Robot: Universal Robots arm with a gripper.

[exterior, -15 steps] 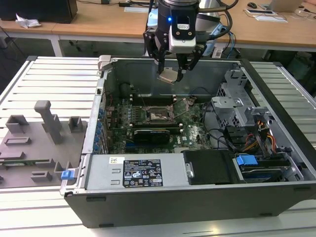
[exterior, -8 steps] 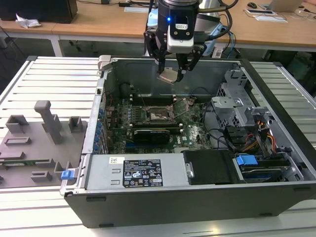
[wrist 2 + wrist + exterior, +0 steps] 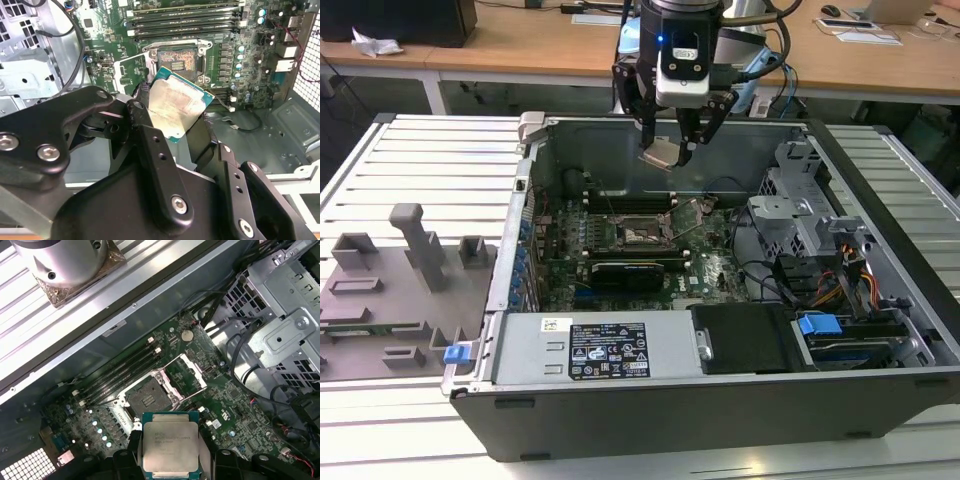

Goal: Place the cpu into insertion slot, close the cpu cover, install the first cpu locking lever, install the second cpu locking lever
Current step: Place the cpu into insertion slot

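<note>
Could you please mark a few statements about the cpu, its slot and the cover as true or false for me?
1. The gripper grips the cpu between its fingers. True.
2. The cpu sits in the insertion slot. False: the slot is empty, and the cpu is held in the air above the motherboard.
3. The cpu cover is shut over the insertion slot. False: it is swung open and stands beside the slot.
4. The computer case lies open, with the motherboard exposed. True.
</note>
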